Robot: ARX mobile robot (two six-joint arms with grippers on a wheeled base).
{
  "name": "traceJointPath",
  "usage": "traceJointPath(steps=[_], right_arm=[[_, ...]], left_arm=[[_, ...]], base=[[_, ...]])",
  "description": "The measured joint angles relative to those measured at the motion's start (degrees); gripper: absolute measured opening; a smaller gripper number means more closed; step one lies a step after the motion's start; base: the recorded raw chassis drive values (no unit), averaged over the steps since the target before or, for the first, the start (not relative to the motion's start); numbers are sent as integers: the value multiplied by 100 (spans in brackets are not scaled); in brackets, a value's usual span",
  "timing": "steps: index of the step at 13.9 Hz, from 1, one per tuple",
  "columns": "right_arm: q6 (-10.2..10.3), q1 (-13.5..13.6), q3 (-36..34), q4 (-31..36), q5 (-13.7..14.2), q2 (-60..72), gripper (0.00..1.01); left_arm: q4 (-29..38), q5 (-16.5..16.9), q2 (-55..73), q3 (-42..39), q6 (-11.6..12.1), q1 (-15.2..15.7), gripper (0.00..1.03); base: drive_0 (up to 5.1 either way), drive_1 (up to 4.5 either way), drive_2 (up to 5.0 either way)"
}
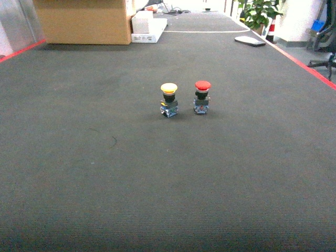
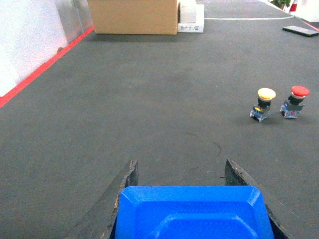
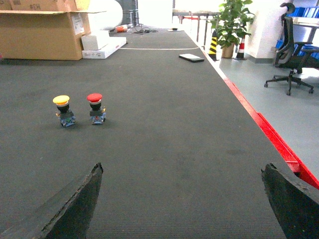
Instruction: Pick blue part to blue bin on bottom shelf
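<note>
The left gripper (image 2: 182, 167) has its two dark fingers (image 2: 124, 189) set apart by the width of the blue part (image 2: 194, 214), one on each flank, apparently pressed against its sides. The part fills the bottom of the left wrist view, its recessed, bevelled face towards the camera, and its lower edge is cut off by the frame. It hangs over the dark carpet (image 1: 157, 184).

To the left, a red tape line (image 2: 45, 64) marks the carpet's edge beside a pale wall. Bare carpet stretches ahead to a cardboard box (image 1: 84, 21) at the far end, with white flat boxes (image 1: 149, 29) just beside it.

Ahead and to the right of the held part, well apart from it, a yellow-capped push button (image 1: 168, 100) and a red-capped push button (image 1: 202, 97) stand upright, near each other but not touching.

The right gripper (image 3: 183, 172) is spread wide, with only carpet between its fingers (image 3: 79, 199). Further right, a second red strip (image 3: 264, 129) bounds the carpet, and beyond it are grey floor, an office chair (image 3: 291, 50) and a potted plant (image 3: 232, 20).
</note>
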Motion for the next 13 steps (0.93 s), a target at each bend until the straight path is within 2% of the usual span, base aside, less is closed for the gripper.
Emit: traceJointPath(steps=[4,9,13], right_arm=[[0,0,0,-2,0,0,98],[0,0,0,7,0,0,98],[0,0,0,-2,0,0,98]], left_arm=[[-7,0,11,0,0,0,43],[-11,-7,-20,0,2,-2,43],[0,-7,-20,0,2,2,43]], base=[[0,-378,379],[-12,-12,-12],[-186,-186,-186]])
